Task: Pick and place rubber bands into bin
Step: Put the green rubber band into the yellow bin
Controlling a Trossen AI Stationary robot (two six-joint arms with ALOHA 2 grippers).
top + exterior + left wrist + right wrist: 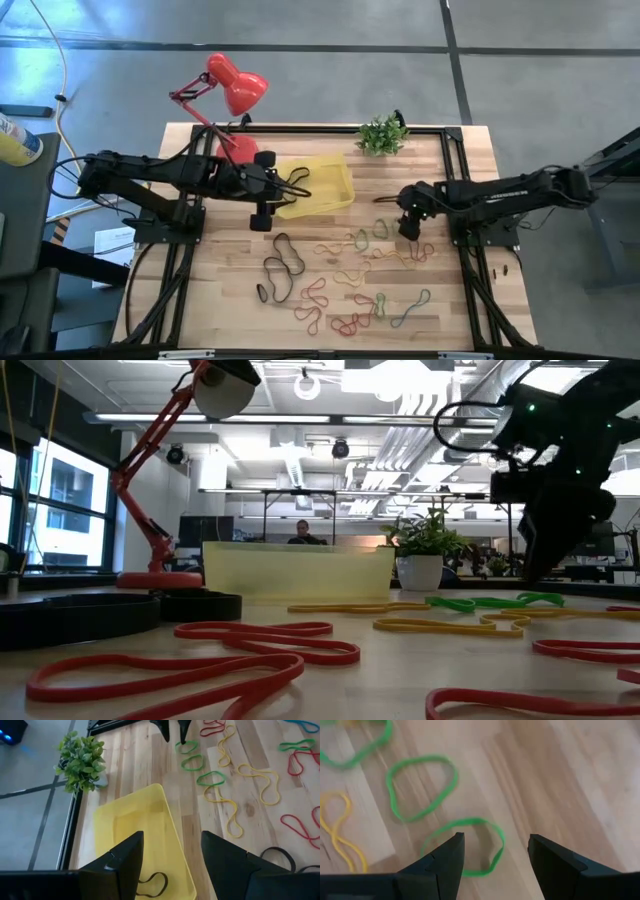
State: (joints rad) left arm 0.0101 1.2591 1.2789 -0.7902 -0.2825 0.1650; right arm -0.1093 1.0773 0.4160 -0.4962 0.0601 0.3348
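The high and left wrist views are showing a black band (152, 885) lying inside the yellow bin (130, 827), under the left gripper (172, 865), whose fingers are standing apart and empty. The right gripper (495, 865) (also spread, holding nothing) is hovering over a green band (470, 845). Other rubber bands (345, 275) are lying loose on the wooden table (470, 170). A red lamp (225, 85) and a small plant (382, 134) are standing at the far edge. In the low view an office is stretching behind, with a person partly hidden by the bin.

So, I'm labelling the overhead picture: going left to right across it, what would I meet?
Left gripper over the yellow bin, open → potted plant → right gripper, open, above the green rubber bands. The red lamp overlaps the left arm, so I leave it out.
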